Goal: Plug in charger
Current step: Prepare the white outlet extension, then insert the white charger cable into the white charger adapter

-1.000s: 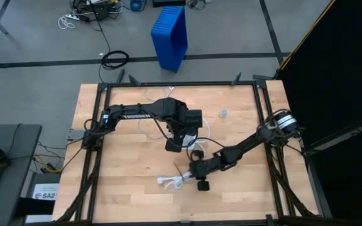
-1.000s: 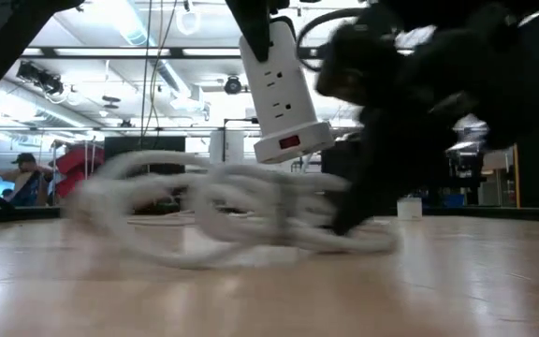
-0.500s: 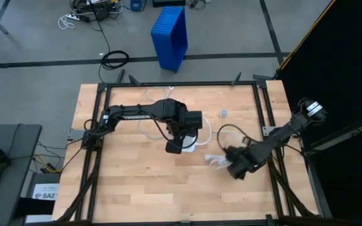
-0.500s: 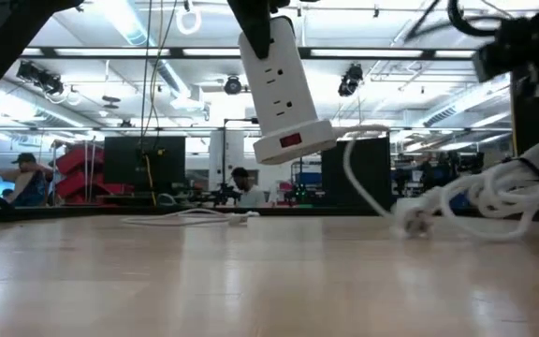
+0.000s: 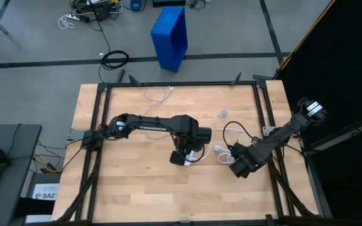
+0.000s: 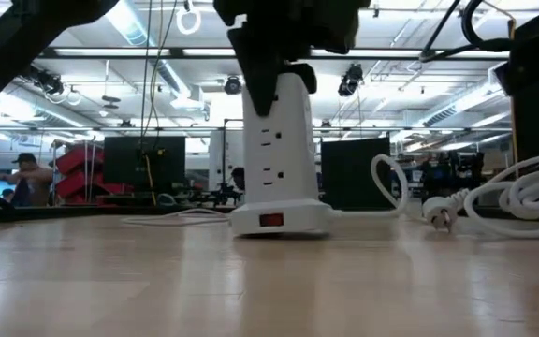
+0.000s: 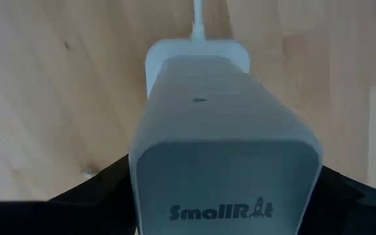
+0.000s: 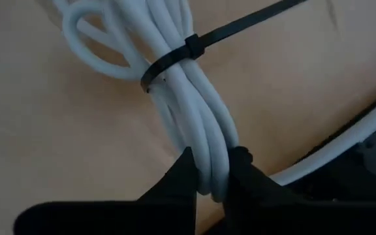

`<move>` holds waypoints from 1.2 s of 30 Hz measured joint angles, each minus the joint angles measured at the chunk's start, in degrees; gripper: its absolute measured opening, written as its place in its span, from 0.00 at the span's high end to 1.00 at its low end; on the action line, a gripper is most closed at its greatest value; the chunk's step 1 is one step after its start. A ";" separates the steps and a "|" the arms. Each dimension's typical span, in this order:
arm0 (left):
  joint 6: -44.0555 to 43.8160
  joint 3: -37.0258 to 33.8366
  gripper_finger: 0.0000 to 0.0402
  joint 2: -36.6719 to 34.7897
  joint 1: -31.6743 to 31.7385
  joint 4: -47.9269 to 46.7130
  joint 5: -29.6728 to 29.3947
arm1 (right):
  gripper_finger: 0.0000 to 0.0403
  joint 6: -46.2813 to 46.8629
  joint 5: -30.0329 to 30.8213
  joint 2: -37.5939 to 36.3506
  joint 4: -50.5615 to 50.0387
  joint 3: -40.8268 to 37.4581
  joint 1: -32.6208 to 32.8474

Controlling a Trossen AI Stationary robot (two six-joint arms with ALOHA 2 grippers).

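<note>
A white power-strip tower (image 6: 284, 140) stands upright, its wide base (image 6: 279, 221) on the table's middle, with my left gripper (image 6: 284, 37) shut on its top from above. The left wrist view looks down the tower (image 7: 224, 124), a finger (image 7: 96, 189) on either side. Toward the table's right, my right gripper (image 5: 239, 166) is shut on the tower's coiled white cord (image 8: 188, 85), bound by a black zip tie (image 8: 175, 59). The cord's plug end (image 6: 438, 213) lies on the table. My left gripper holds the tower's two opposite sides (image 7: 142, 176) near its top end, between its two fingers. The fingers point straight down. The tower is upright, its base resting on the wood. My right gripper pinches several strands of the cord bundle (image 8: 211, 163) between its two fingers, a little way from the zip tie. The fingers slant steeply down and lie across the strands. The bundle is held up off the table.
A thin white cable (image 5: 159, 94) lies near the table's far edge and a small grey object (image 5: 223, 113) lies right of the middle. The tower's own cord (image 7: 198, 16) runs off from its base. Black frame rails (image 5: 168, 83) border the table. A blue bin (image 5: 170, 34) stands on the floor beyond.
My left gripper has gone down with the tower, which hung tilted above the table and now stands upright on its base. My right gripper has carried the cord bundle from the near middle toward the table's right edge, turning as it went, then held still.
</note>
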 joint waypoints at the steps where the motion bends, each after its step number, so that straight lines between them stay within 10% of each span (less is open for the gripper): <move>1: -0.02 0.00 0.31 0.08 0.11 0.02 -0.10 | 0.88 0.00 0.48 0.00 0.01 -0.56 0.01; 11: -2.20 0.08 0.31 0.00 0.91 0.48 -0.32 | 0.66 -0.48 4.05 0.00 -1.05 -2.36 -0.03; 17: -5.49 -0.33 0.06 0.18 1.19 -0.50 -5.20 | 0.52 -1.58 3.28 0.00 -1.72 -2.10 -0.17; 26: -4.57 -0.24 0.30 -10.02 0.78 0.21 -6.39 | 0.41 -1.64 8.67 -0.02 -10.19 2.91 -0.18; 36: -10.14 -0.78 0.32 -27.82 -2.45 3.01 -7.57 | 0.44 -2.46 27.27 -0.02 -10.36 9.21 0.20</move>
